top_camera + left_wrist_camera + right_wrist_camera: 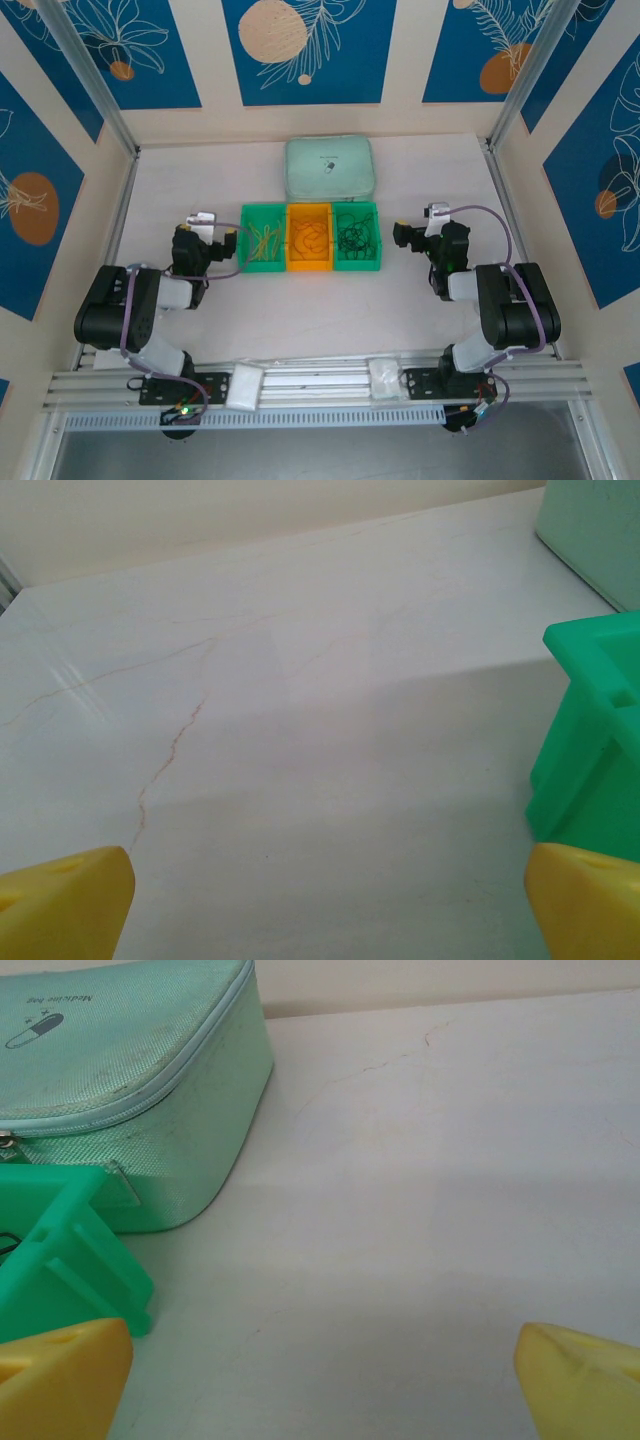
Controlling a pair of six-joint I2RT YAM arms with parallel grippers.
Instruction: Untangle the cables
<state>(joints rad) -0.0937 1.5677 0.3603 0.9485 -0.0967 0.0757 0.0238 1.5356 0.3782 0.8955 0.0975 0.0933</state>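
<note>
The desk looks smooth, and three bins stand on it in a row, side against side, with the pouch just behind them. The main risk is therefore judged to be the row itself: a claw coming in from the side and catching a wall could slide or tip a bin, shove it into the pouch, or spill what it holds. The left bin holds the tan cables, the orange bin the orange cables, and the right bin the black cables. Each bunch lies as a small knot inside its own bin. The wires are thin and looped, so a pinch would likely gather several loops at once. A lift could then tighten the knot or drag the bin up with it, and a single strand could slip out from between the fingers. The left claw sits just beside the left bin's outer wall, and the right claw is near the right bin, a little apart from it. Both are spread wide, holding nothing and touching nothing. In each wrist view the yellow fingertips stand at the lower corners with bare desk between them.
</note>
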